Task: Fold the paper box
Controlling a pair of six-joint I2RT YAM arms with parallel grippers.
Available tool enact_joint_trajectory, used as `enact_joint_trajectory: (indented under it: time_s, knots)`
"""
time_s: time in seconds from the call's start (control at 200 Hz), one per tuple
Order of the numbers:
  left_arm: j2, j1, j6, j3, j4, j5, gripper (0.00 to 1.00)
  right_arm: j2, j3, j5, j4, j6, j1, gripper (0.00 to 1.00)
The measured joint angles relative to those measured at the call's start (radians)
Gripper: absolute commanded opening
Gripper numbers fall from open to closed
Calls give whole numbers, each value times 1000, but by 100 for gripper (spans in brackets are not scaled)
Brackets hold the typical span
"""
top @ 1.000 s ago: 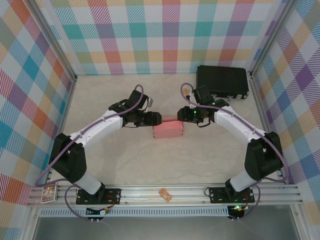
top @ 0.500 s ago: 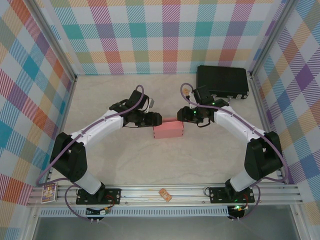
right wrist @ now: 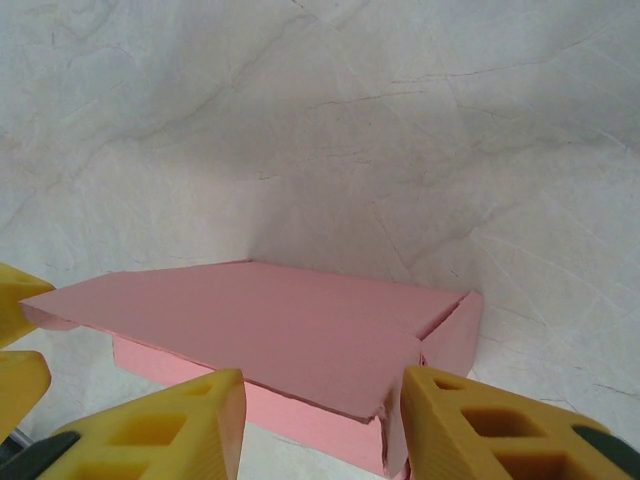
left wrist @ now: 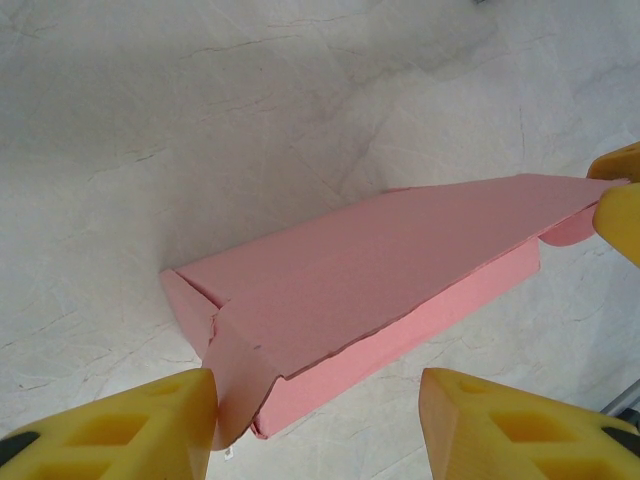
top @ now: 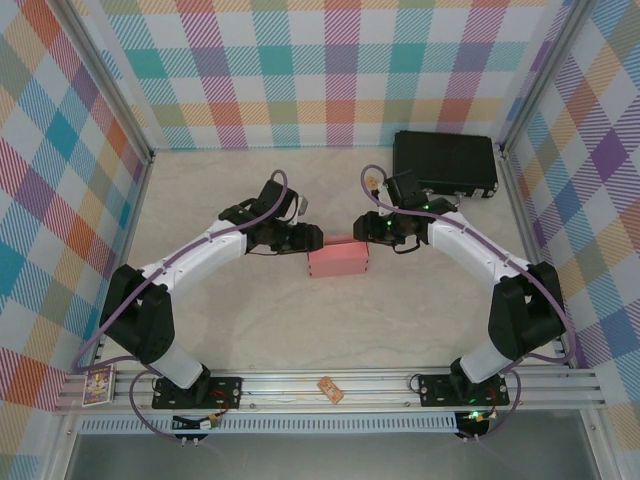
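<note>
At the far left a card [top: 97,384] lies on the near rail [top: 270,386], by the left arm's [top: 200,250] base. Bare bench [top: 200,190] runs left of and behind that arm up to the plaid walls [top: 60,150].

The left gripper [top: 311,238] reaches the left end of the box [top: 337,260]. In its wrist view its jaws [left wrist: 318,390] are apart. One finger touches the curled end flap and the other is clear of the long side wall.

The box [left wrist: 380,270] sits folded near mid-bench. Its lid lies over the walls and the lid edge juts a little past the near one. In front of it the bench is bare down to the rail, where a small orange thing [top: 331,389] rests.

The right gripper [top: 363,231] meets the box's far right corner. Its jaws [right wrist: 320,390] are apart too, with the corner of the box [right wrist: 260,330] between them and nothing clamped.

At the far right a black case [top: 445,163] fills the back corner just behind the right arm [top: 470,250], leaving little room there. The bench to the right of that arm is narrow against the wall.
</note>
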Motion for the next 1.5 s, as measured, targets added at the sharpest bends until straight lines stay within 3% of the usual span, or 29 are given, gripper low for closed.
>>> enact_joint_trajectory:
  time_s: [0.28,0.575,1.229,1.499]
  knots:
    - [0,0,-16,0,18,0,43,0,0,0,5,10,0,44]
    - [0,0,-19,-2,18,0,42,0,0,-1,5,10,0,42]
    - [0,0,-7,-42,16,-3,29,0,-10,-15,3,5,-1,38]
    - [0,0,-7,-43,18,-2,30,-1,-10,-18,4,5,-4,39]
